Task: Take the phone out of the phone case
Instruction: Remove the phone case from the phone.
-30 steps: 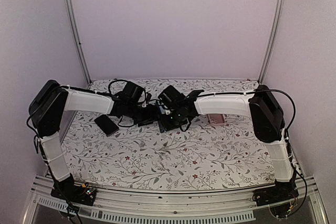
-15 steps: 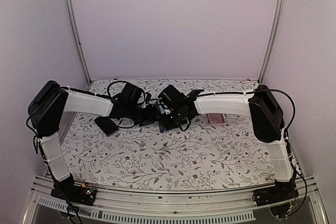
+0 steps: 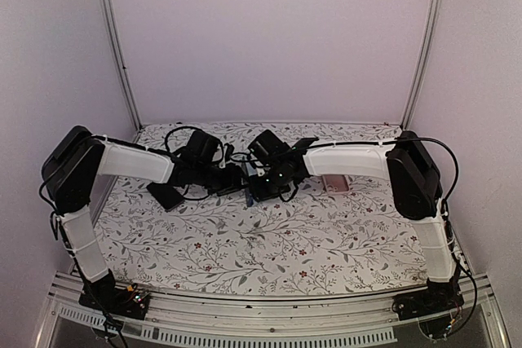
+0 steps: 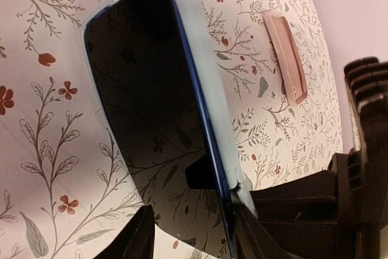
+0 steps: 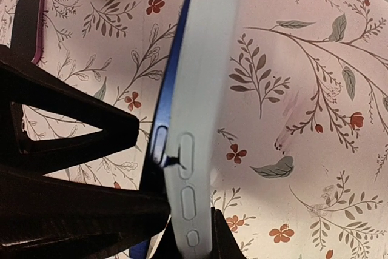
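- Standing at the bottom edge of the overhead frame, you have both arm bases on a metal rail, left arm (image 3: 77, 201) at the left, right arm (image 3: 424, 193) at the right.
- Next up, you have the table (image 3: 326, 242) under a white cloth printed with leaves and red flowers.
- At mid-frame in the overhead view the two arms reach inward and meet nose to nose.
- Item, phone (image 4: 145, 89): dark screen, blue rim, stood on its long edge and lifted off the cloth between the two grippers.
- Item, phone case (image 5: 203, 89): pale blue, partly off the phone, its button bumps facing your right wrist camera.
- Right gripper (image 5: 188, 244): pinched tight on the phone case at the bottom of its wrist frame.
- Left gripper (image 4: 194, 235): one finger on the screen side, one on the case side, at the bottom of its wrist frame. They are still closing and do not grip the phone yet.
- Item, black slab (image 3: 165, 193): flat on the cloth, left of the grippers, below the left forearm.
- Item, pink case (image 4: 285, 56): flat on the cloth, right of the grippers, part hidden under the right forearm in the overhead view.
- Farthest up, you have a plain pale wall (image 3: 269, 38) between two metal posts.
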Motion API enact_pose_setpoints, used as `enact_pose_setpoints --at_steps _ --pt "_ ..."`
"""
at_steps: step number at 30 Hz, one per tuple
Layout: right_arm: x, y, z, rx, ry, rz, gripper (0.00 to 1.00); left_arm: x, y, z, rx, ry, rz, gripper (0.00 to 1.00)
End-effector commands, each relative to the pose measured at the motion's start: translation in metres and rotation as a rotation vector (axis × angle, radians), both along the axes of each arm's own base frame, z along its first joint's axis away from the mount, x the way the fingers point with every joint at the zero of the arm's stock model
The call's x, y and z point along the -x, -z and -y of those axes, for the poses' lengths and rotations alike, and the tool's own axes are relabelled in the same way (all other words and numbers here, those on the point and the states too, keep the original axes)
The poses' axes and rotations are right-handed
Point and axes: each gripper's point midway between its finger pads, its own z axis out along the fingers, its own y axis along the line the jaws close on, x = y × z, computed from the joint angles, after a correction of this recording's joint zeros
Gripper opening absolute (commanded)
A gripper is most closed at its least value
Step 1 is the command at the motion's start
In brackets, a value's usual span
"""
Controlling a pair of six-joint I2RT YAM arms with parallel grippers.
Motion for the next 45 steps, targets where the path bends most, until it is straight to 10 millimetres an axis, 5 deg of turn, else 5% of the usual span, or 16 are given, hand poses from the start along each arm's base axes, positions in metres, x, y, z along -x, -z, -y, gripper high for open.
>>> enact_pose_setpoints --at_steps 1,12,26,33,45 --pt "-0.005 -0.07 -0.041 -0.225 -0.067 0.088 0.0 0.023 0.064 -0.052 -0.239 -0.067 -0.161 0.44" --pt "-0.009 -0.077 -0.031 -0.194 0.0 0.109 0.0 0.025 0.072 -0.07 -0.359 -0.076 -0.173 0.42" --pt "-0.009 -0.075 -0.043 -0.196 -0.018 0.114 0.0 0.018 0.068 -0.052 -0.422 -0.038 -0.179 0.37" --pt "-0.011 -0.079 -0.04 -0.199 -0.004 0.121 0.0 0.023 0.07 -0.065 -0.491 -0.045 -0.192 0.37" --pt "-0.004 -0.09 -0.037 -0.225 -0.01 0.1 0.0 0.025 0.04 -0.053 -0.418 -0.031 -0.153 0.37"
